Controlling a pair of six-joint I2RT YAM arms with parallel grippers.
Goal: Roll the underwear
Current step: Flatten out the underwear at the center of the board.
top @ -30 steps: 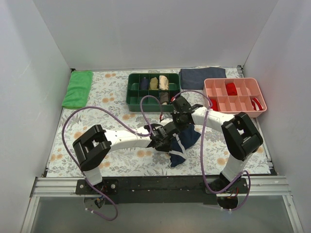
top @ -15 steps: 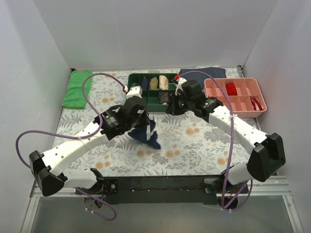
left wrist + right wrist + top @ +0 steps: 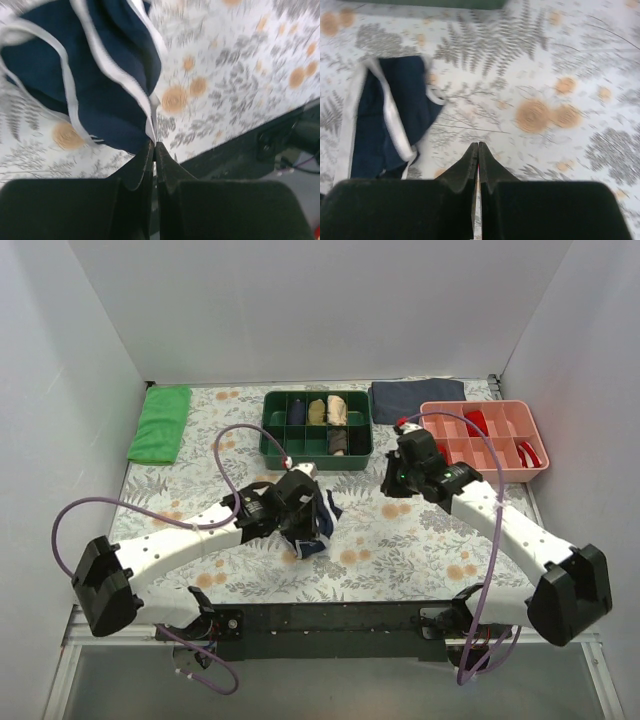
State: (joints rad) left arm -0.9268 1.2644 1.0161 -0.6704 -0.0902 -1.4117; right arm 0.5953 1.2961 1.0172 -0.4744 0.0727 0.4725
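The underwear (image 3: 312,528) is navy blue with white piping and hangs crumpled from my left gripper (image 3: 316,508) near the middle of the floral mat. In the left wrist view the underwear (image 3: 90,85) spreads above the shut jaws, and my left gripper (image 3: 153,145) pinches a white edge of it. My right gripper (image 3: 392,480) is shut and empty, to the right of the underwear and apart from it. In the right wrist view the underwear (image 3: 390,120) lies to the left of my right gripper (image 3: 478,146).
A green divided tray (image 3: 316,427) holding rolled garments stands at the back middle. A pink divided tray (image 3: 485,438) with red items stands at the back right. A dark folded cloth (image 3: 417,393) lies behind them. A green cloth (image 3: 160,422) lies back left.
My left arm has risen and carried the underwear a little left and back. My right arm has moved up and a little right.
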